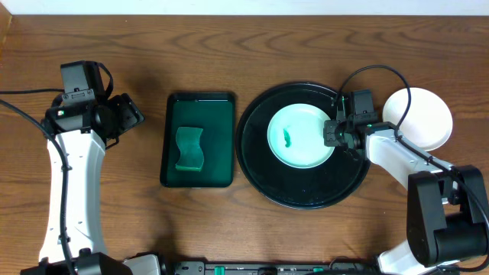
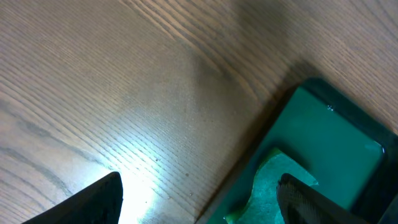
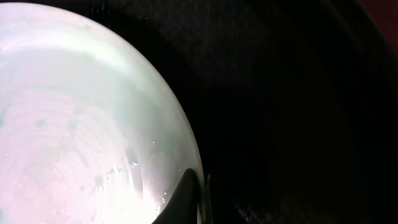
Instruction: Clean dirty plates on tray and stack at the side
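A mint-white plate [image 1: 302,135] with a small green smear lies in the round black tray [image 1: 263,164]. My right gripper [image 1: 333,134] is at the plate's right rim. In the right wrist view one dark finger lies on top of the plate [image 3: 81,118] at its edge and the gripper [image 3: 200,199] is closed on the rim, over the tray [image 3: 298,112]. A clean white plate [image 1: 420,118] sits on the table right of the tray; I cannot tell if more lie under it. My left gripper [image 1: 128,116] is open and empty, left of the green tray.
A dark green rectangular tray [image 1: 221,107] holds a green sponge [image 1: 190,149] between the arms. In the left wrist view my open fingers [image 2: 202,202] straddle that tray's edge [image 2: 292,93] and the sponge [image 2: 267,180] over the wooden table [image 2: 124,74].
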Controlling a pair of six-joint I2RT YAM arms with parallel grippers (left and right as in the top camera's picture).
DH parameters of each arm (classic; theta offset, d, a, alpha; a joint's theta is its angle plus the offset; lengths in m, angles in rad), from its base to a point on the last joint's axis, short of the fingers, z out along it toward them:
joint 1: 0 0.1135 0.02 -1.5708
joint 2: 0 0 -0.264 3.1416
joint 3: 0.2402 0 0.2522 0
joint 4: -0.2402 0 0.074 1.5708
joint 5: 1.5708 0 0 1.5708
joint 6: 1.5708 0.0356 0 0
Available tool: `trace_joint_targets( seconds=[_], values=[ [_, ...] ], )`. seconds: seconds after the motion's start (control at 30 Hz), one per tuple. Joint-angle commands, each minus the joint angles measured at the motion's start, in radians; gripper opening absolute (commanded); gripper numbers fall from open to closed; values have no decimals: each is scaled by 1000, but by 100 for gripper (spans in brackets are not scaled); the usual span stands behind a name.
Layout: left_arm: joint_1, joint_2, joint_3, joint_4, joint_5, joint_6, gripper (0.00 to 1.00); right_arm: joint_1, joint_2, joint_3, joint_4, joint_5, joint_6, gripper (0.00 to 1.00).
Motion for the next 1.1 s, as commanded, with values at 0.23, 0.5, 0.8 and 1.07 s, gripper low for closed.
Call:
trace_joint_targets(
  seconds=[0.23, 0.5, 0.8, 1.07],
  values=[
    [3, -1, 11, -3, -9, -2, 79, 6, -42, -6, -81, -71, 164, 1],
    [3, -1, 11, -3, -9, -2, 79, 9, -42, -6, -94, -84, 164, 1],
    [3, -1, 11, -3, -9, -2, 79, 8, -42, -6, -133, -83, 140, 1],
    [3, -1, 11, -3, -9, -2, 80, 8, -42, -6, -117, -79, 107, 7]
  ],
)
